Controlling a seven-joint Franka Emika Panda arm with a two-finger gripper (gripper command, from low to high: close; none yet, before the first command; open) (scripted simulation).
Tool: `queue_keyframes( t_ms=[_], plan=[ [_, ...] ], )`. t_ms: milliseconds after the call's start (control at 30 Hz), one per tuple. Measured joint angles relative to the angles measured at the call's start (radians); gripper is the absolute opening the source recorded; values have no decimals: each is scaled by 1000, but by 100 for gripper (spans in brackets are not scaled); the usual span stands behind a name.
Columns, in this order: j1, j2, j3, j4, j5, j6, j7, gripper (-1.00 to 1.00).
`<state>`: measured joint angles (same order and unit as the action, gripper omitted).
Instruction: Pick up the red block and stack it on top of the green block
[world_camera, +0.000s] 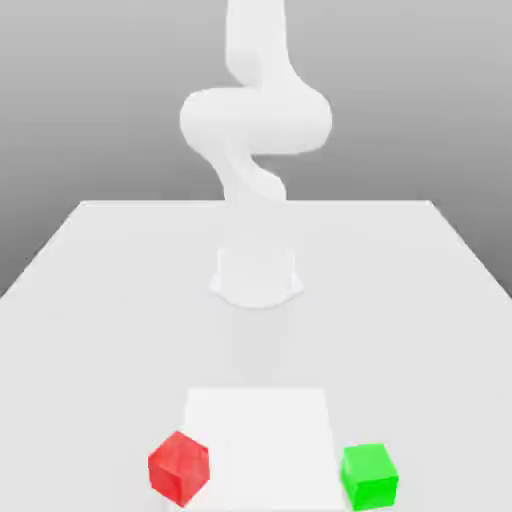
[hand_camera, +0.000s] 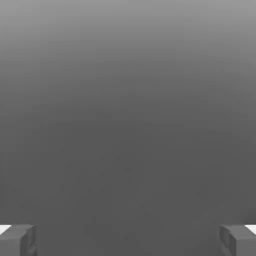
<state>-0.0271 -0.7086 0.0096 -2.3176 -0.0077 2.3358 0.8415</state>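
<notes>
The red block (world_camera: 179, 467) lies on the white table near its front edge, toward the exterior view's left, turned so that a corner faces the camera. The green block (world_camera: 369, 476) sits on the table toward the exterior view's right, well apart from the red one. In the hand view my gripper (hand_camera: 128, 240) is open: its two grey fingertips (hand_camera: 17, 239) stand far apart with nothing between them, and behind them is plain grey background. The white arm (world_camera: 255, 120) rises from its base (world_camera: 256, 275) and leaves the exterior view at the top.
A brighter white square patch (world_camera: 258, 440) lies flat on the table (world_camera: 90, 300) between the two blocks. The arm's round base stands at the table's middle, behind the blocks. The table's side edges run off toward the front corners.
</notes>
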Motion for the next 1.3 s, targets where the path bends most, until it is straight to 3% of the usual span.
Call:
queue_keyframes(
  t_ms=[533,800,967,1000,1200,1300],
  plan=[
    [-130,587,13,-112,-45,227,264,0],
    [-167,875,-2,-168,-4,342,349,0],
    [-172,1056,-3,-151,1,481,358,0],
    [-171,1080,-3,-147,0,501,359,-100],
    [-172,1093,-3,-146,-2,513,361,-100],
    [-173,1027,-1,-156,1,457,359,-100]
  ],
)
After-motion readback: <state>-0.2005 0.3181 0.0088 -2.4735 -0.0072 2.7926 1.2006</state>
